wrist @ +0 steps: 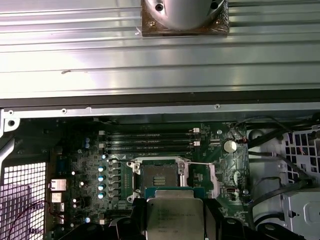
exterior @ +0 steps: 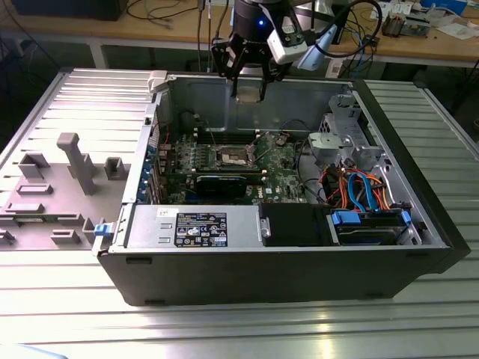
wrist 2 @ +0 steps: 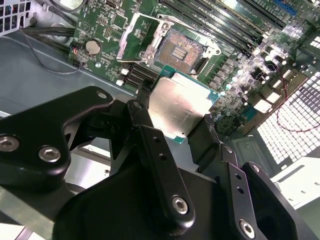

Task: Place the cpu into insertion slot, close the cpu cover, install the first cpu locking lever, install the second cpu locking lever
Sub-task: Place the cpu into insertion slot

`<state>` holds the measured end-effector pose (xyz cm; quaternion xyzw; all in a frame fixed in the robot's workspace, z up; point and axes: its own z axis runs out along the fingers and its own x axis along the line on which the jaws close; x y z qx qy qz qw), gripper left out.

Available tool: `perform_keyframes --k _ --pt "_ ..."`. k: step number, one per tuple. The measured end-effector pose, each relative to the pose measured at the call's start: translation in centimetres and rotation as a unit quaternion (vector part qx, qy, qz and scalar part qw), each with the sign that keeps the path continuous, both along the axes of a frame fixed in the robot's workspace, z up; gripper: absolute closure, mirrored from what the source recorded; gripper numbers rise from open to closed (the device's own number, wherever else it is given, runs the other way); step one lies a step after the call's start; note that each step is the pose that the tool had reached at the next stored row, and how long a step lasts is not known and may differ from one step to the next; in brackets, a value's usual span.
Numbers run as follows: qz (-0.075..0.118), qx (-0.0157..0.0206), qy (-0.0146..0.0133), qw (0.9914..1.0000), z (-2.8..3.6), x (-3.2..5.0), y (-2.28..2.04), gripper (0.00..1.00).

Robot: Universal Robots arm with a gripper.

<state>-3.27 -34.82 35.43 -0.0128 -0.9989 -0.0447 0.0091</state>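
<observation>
Gleaming silver-grey, the green-edged square cpu [wrist 2: 181, 107] sits between fingers [wrist 2: 204, 142].

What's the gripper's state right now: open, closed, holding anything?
Gripper: jaws shut on the cpu, which is not yet in the insertion slot.
</observation>
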Motion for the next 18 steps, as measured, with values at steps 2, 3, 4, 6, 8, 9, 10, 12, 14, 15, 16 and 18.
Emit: perform_keyframes --k 2,3,4,6,8,9,10,12,14,15,16,18 --pt "0.0 0.0 0.0 1.0 -0.04 -0.01 -0.01 0.45" --pt "0.0 0.0 0.0 1.0 -0.06 -0.02 -0.01 0.45" --pt "0.0 0.0 0.0 1.0 -0.07 -0.02 -0.01 0.45" --pt "0.0 0.0 0.0 1.0 -0.1 -0.04 -0.02 0.45" --pt "0.0 0.0 0.0 1.0 -0.13 -0.05 -0.02 0.45" --pt "0.0 0.0 0.0 1.0 -0.15 -0.06 -0.02 0.45" --pt "0.0 0.0 0.0 1.0 -0.16 -0.08 -0.02 0.45" --pt "0.0 0.0 0.0 1.0 -0.2 -0.1 -0.02 0.45" --pt "0.0 0.0 0.0 1.0 -0.23 -0.13 -0.03 0.45" --pt "0.0 0.0 0.0 1.0 -0.25 -0.14 -0.03 0.45" --pt "0.0 0.0 0.0 1.0 -0.27 -0.15 -0.03 0.45" --pt "0.0 0.0 0.0 1.0 -0.3 -0.18 -0.03 0.45"
